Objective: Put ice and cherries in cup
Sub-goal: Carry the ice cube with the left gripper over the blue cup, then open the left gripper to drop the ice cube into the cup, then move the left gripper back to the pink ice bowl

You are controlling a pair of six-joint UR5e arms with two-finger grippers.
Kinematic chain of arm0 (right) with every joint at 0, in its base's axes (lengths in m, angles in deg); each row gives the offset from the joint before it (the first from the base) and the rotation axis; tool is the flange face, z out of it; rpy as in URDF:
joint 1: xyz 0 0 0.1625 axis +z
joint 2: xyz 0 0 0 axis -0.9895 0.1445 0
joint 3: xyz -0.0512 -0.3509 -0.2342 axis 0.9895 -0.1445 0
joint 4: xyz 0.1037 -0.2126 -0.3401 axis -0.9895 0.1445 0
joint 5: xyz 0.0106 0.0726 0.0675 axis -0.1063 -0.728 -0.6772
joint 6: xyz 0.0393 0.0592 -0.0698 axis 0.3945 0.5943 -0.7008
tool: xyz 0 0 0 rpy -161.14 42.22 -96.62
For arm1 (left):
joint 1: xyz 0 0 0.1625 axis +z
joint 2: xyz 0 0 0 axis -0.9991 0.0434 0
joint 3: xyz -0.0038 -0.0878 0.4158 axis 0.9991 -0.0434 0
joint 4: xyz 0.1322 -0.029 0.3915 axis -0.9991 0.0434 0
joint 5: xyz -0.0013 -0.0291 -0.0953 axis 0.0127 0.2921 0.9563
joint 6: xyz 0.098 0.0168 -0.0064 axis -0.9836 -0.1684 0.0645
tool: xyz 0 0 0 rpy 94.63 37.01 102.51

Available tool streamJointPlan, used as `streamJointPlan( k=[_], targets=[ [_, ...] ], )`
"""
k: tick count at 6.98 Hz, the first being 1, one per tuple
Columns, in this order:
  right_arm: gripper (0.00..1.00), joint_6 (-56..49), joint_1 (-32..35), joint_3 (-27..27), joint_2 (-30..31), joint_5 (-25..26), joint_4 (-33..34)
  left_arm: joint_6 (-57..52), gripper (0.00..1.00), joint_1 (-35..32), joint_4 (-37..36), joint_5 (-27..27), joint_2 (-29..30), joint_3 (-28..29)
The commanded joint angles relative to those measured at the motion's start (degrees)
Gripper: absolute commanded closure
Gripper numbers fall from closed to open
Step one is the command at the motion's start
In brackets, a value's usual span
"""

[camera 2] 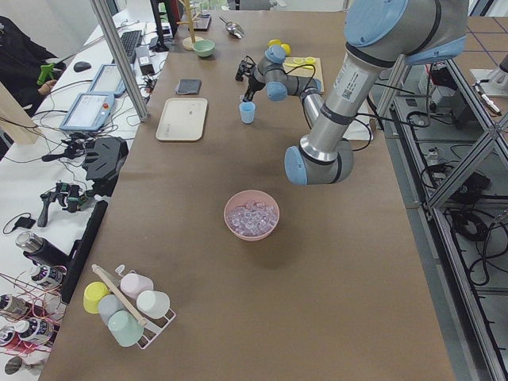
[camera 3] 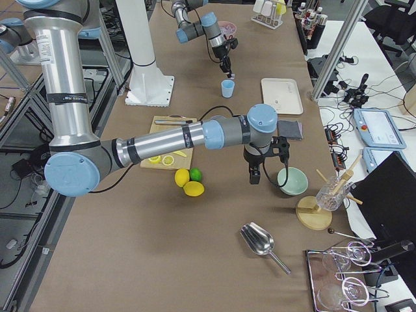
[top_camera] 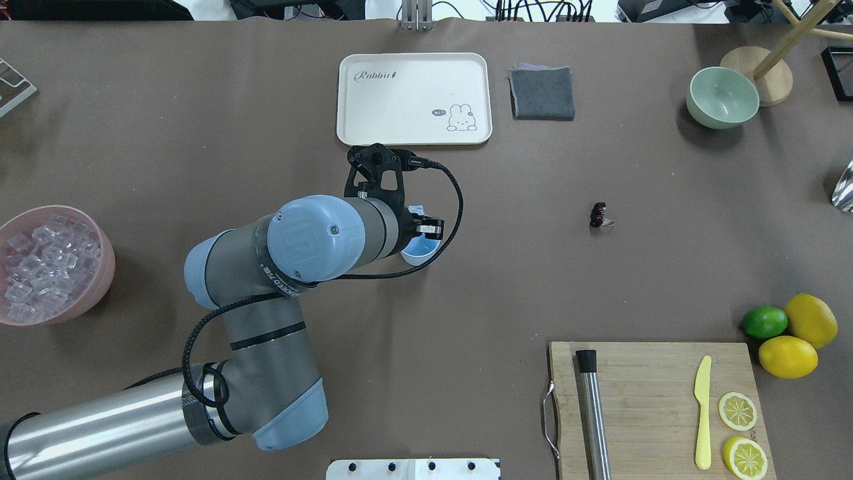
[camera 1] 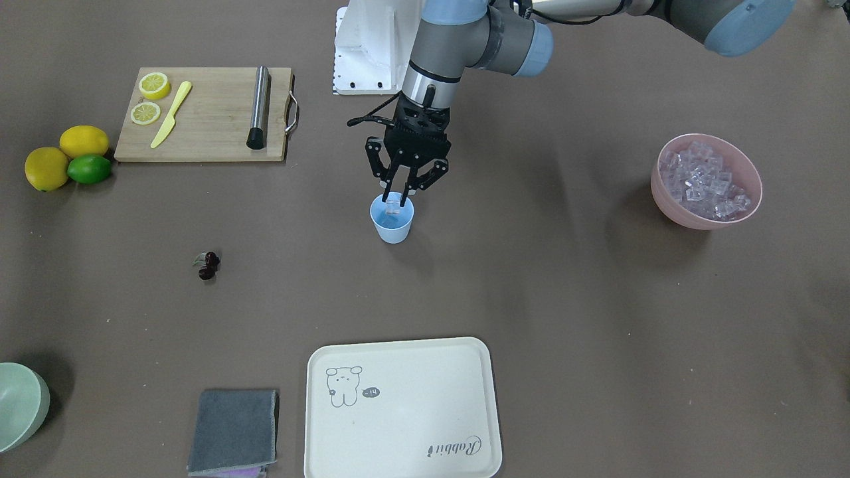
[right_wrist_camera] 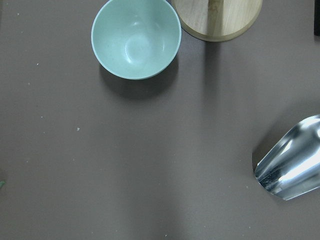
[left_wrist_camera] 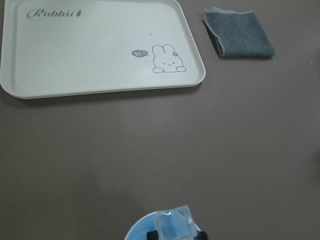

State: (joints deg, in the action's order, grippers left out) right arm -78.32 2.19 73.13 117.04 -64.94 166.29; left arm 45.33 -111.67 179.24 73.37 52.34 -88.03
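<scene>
Table [camera 1: 564, 318]: brown, carries everything. Pink bowl [camera 1: 684, 216] sits well off to the robot's left and is heaped with ice [camera 1: 704, 179], many clear cubes. Pale green bowl [right_wrist_camera: 135, 45], under the right wrist camera, is empty. Right hand [camera 3: 254, 175] hangs near that bowl; its fingers are wide apart.

Left hand [camera 1: 396, 196] is directly over the cup [camera 1: 393, 229], fingers clamped on one ice cube [camera 1: 393, 206] at the cup's mouth. The cup is upright at mid table; the visible part of its inside looks bare.

Cherries [camera 1: 209, 265] lie on the bare table, well apart from the cup, on the robot's right.

Handling, as a judgement:
- Cube: hard, light, slick; pinch flat opposite faces and release low.
- Cup: light plastic, likely tips if knocked.
- Cherries: tiny, round, may roll; pinch across the cluster.
</scene>
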Motion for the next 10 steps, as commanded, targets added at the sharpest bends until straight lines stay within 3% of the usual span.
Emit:
streamJointPlan(
  k=[1,2,3,4,6,8,10],
  targets=[
    [0.00,0.00,-0.03,-0.40,-0.71,0.02,0.00,-0.08,1.00,1.47,0.04,-1.29,0.02,0.75],
    [0.00,0.00,-0.03,-0.49,-0.71,0.02,0.00,-0.08,0.71,1.39,0.04,-1.21,-0.07,0.67],
    [0.00,0.00,-0.12,-0.49,-0.71,0.02,0.00,0.27,0.08,1.39,0.04,-1.38,-0.15,0.23],
    [0.00,0.00,-0.03,-0.40,-0.71,0.02,0.00,0.27,0.03,1.30,0.04,-1.47,-0.24,-0.12],
    [0.00,0.18,-0.12,-0.58,-1.41,0.28,0.00,0.36,0.03,0.78,-0.48,-1.56,-0.59,-3.36],
    [0.00,0.88,-0.12,-0.93,-2.20,1.59,0.00,-0.86,0.03,-2.63,-11.74,0.27,-4.63,-14.65],
    [0.00,0.97,-1.00,-1.28,-2.29,1.60,-1.65,-5.50,0.03,-11.31,-22.15,10.53,-6.03,-19.87]
  ],
)
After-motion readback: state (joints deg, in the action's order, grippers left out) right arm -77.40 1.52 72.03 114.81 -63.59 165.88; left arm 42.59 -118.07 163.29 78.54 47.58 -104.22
